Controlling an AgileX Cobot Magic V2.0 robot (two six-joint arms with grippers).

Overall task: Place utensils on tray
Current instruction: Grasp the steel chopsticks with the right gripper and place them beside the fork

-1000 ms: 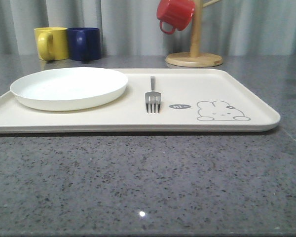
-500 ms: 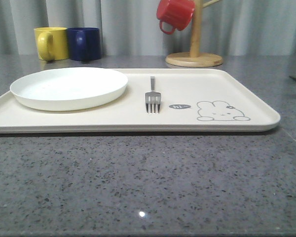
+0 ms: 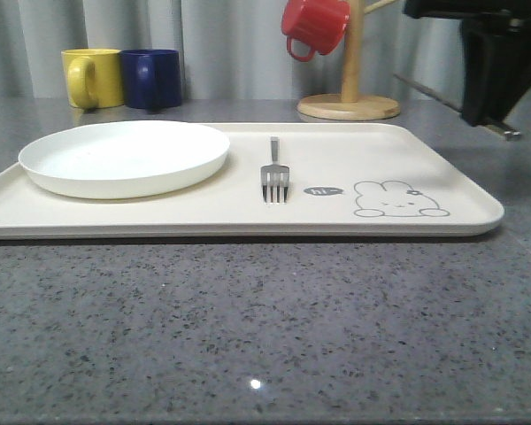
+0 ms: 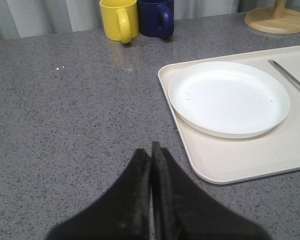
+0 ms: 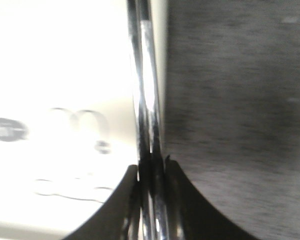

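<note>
Right claw [image 5: 151, 172] is clamped on a pair of slim silver chopsticks [image 5: 145, 80], the two dark fingers [image 5: 126, 200] pressed against the sticks from either side, and the sticks run straight out from the grip, side by side and touching. In the wrist picture they hang over the short right edge of the cream tray [image 5: 55, 60], with the blurred rabbit drawing [image 5: 75, 150] on the tray side and grey counter [image 5: 240, 100] on the other. From the front, that right arm [image 3: 496, 62] sits up at two o'clock, above the tray's far right corner, and a thin silver tip [image 3: 503, 133] pokes out beneath it; whether the sticks touch anything down there is hard to say. Over to the left claw [image 4: 151, 155]: its fingers are pressed flat together, holding nothing, hovering over bare counter just off the tray's near corner [image 4: 210, 175]. On the tray [image 3: 248, 221], the fork [image 3: 274, 173] lies dead centre, tines pointing at six o'clock, handle at twelve. The white plate [image 3: 124, 158] rests at nine o'clock from the fork, near it but not touching. At four o'clock from the fork sits the rabbit drawing [image 3: 396, 199]. Beyond the tray, a yellow mug [image 3: 92, 78] and a blue mug [image 3: 152, 78] stand touching at eleven o'clock, and a red mug [image 3: 314, 27] hangs on a wooden stand [image 3: 349, 104] at one o'clock.
</note>
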